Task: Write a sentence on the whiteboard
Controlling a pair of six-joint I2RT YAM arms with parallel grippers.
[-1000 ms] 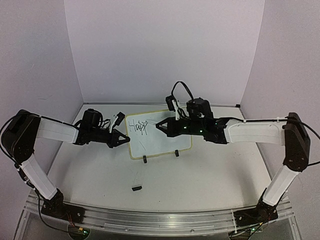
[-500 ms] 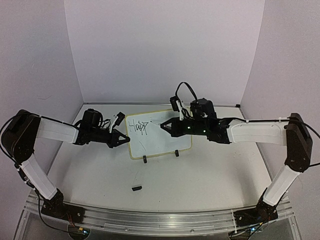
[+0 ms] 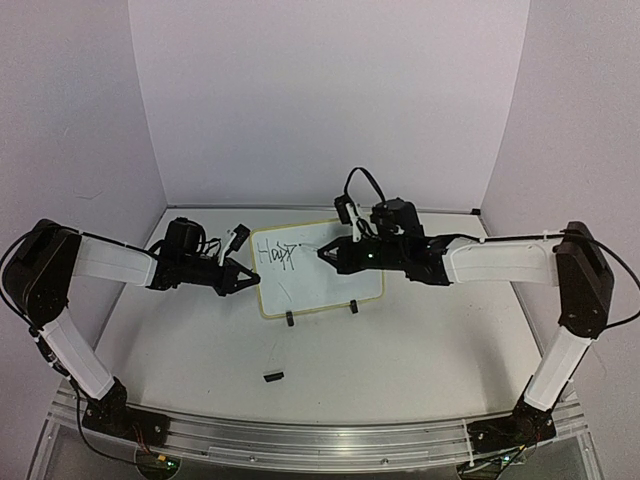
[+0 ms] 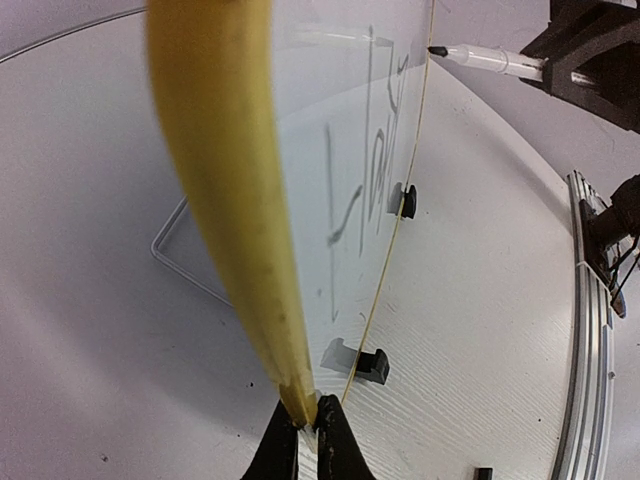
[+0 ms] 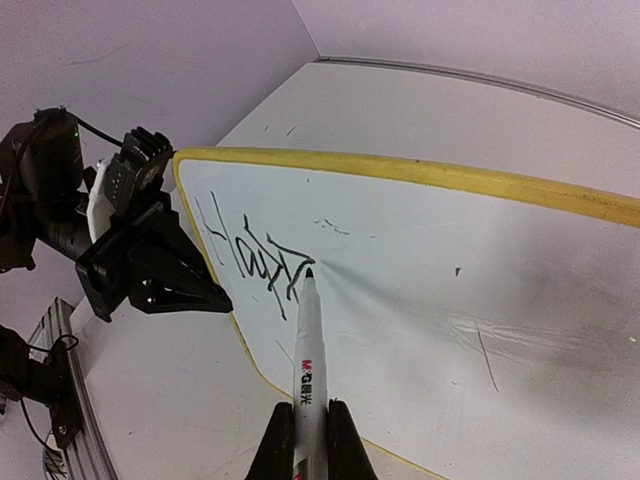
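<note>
The whiteboard (image 3: 322,280) stands upright on two black clip feet (image 3: 290,320) at the table's middle. The sentence (image 3: 277,254) is only a few black letters, "Happ", at the board's upper left. My left gripper (image 3: 250,278) is shut on the board's yellow left rim (image 4: 230,200); its fingertips (image 4: 335,425) pinch the edge. My right gripper (image 3: 325,254) is shut on a white marker (image 5: 308,350), whose black tip (image 5: 308,272) sits at the board's surface just right of the last letter (image 5: 285,265). The marker also shows in the left wrist view (image 4: 490,60).
A small black marker cap (image 3: 272,376) lies on the table in front of the board. A wire stand (image 4: 175,250) shows behind the board. The metal rail (image 3: 300,435) runs along the near edge. Purple walls enclose the back and sides.
My right gripper with the marker shifted slightly right, then back left, staying by the end of the letters. The writing looks the same. The left gripper and the board have not moved.
</note>
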